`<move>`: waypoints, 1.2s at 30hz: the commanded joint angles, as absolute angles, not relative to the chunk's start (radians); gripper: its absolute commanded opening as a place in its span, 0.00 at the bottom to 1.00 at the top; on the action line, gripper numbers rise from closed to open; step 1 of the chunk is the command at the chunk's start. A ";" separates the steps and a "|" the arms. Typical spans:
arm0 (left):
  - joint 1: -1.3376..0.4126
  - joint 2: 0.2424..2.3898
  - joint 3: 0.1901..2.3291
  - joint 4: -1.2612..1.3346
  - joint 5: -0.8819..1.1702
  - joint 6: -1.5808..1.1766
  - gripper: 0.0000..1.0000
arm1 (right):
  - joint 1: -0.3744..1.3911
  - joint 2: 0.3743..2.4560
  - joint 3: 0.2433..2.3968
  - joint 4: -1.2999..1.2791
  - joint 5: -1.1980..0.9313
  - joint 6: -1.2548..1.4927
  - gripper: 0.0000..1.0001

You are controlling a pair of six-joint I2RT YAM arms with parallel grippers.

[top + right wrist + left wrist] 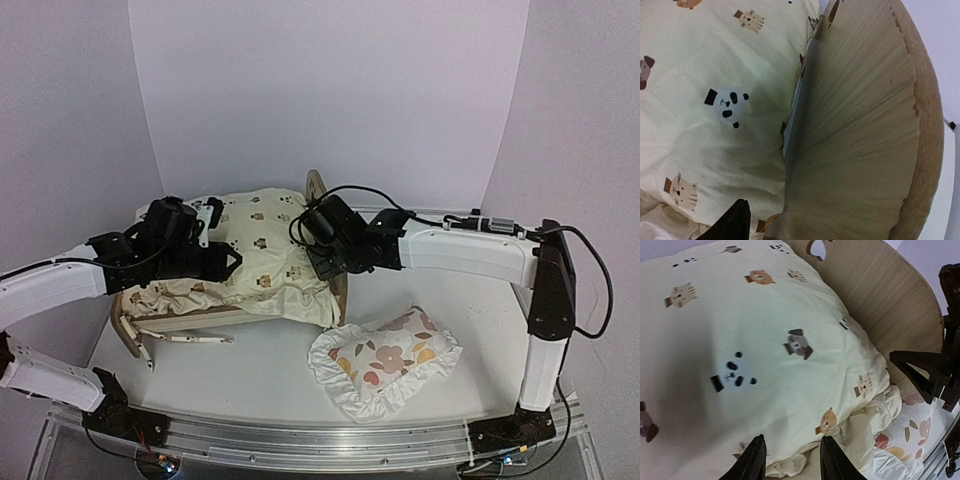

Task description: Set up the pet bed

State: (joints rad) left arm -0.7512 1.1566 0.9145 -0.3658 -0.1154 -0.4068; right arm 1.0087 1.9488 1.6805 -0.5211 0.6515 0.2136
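The pet bed point(318, 190) is a light-wood frame with its arched headboard point(860, 130) on the right and its low footboard point(128, 335) at the left. A cream animal-print cushion point(260, 255) lies in it, bunched at the near edge. My left gripper point(792, 455) hovers over the cushion's near edge point(790, 460), open, with nothing between its fingers. My right gripper point(322, 268) is at the near end of the headboard. One of its fingers point(735, 222) shows on the cushion side, clear of the wood. The other is hidden behind the headboard.
A ruffled white floral pillow point(385, 360) lies on the table in front of the bed's right end, also seen as the floral pillow point(912, 432) in the left wrist view. The right arm point(940, 365) stands close beside the headboard. White walls enclose the table.
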 commanded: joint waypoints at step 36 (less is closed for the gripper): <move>-1.049 1.853 1.266 -0.073 -0.491 0.169 0.47 | 1.013 1.098 0.903 -0.487 0.537 0.379 0.76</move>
State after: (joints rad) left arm -1.0500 1.8035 1.2230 -0.0443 -0.3489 0.1582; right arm 1.0142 1.1095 0.9117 -0.4945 0.5707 0.3527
